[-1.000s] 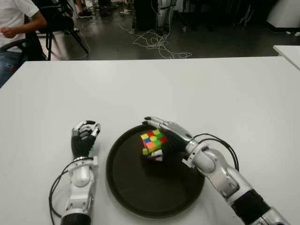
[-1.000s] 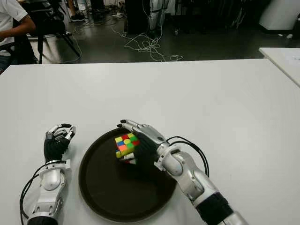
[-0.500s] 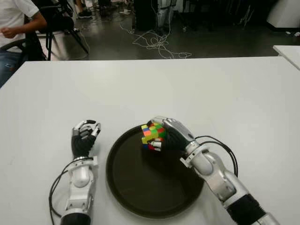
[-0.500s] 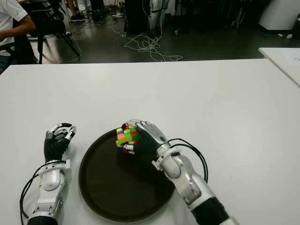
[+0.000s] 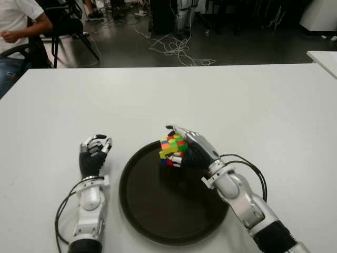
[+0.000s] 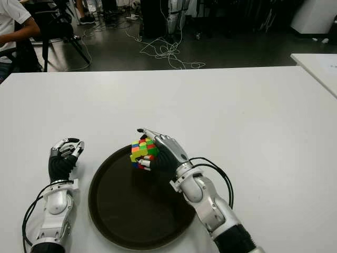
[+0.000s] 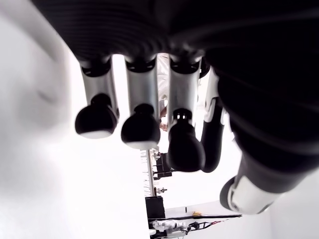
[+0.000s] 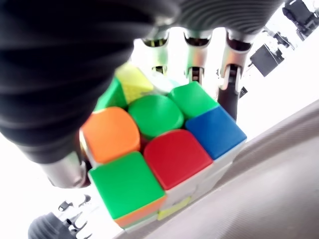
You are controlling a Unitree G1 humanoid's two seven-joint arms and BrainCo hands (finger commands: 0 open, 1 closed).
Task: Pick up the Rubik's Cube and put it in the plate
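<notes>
The Rubik's Cube [image 5: 171, 148], with green, orange, red and blue stickers, is tilted and held just above the far part of the dark round plate [image 5: 158, 213]. My right hand [image 6: 142, 148] is shut on it, index finger reaching past the far side and thumb on the near side. The right wrist view shows the cube [image 8: 159, 144] close up between the fingers [image 8: 193, 55], with the plate's dark surface [image 8: 279, 164] below. Left of the plate, my left hand [image 5: 95, 153] shows on the white table [image 5: 237, 100], its fingers [image 7: 140, 130] curled on nothing.
Beyond the table's far edge a seated person [image 5: 16, 21] and a chair [image 5: 66, 26] are at the back left, with loose cables [image 5: 179, 50] on the floor. A second white table's corner [image 5: 324, 58] shows at the right.
My right hand's fingers closed around the cube, which then rose and tilted, shifting slightly toward the plate's far rim. The left hand has not moved.
</notes>
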